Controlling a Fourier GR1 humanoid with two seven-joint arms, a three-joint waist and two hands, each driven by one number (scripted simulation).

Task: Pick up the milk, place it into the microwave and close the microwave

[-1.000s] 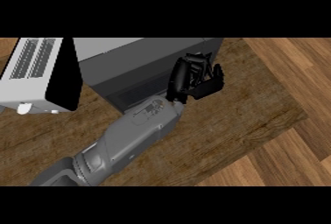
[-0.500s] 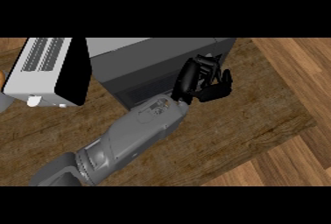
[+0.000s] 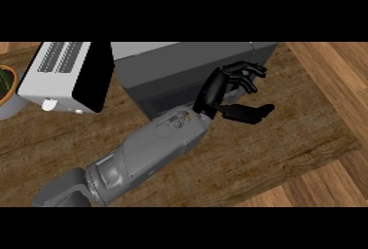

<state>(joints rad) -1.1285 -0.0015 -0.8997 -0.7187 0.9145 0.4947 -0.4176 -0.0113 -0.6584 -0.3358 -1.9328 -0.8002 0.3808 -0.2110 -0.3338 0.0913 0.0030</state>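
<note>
i'm seeing one hand (image 3: 229, 93) hovering at the microwave (image 3: 187, 68) near the counter's (image 3: 287, 141) back edge, fingers curled, thumb apart, holding nothing. the door (image 3: 68, 75) is shut. the milk is probably inside; i can't tell.

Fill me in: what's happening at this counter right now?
One grey forearm reaches diagonally up from the lower left, and its black hand sits in front of the grey microwave, fingers partly curled and thumb out, with nothing visibly held. Which arm it is cannot be told for certain. The microwave door is shut, and a white toaster stands at the left. No milk shows anywhere in view, so whether it is already inside cannot be told. A potted plant peeks in at the left edge.
</note>
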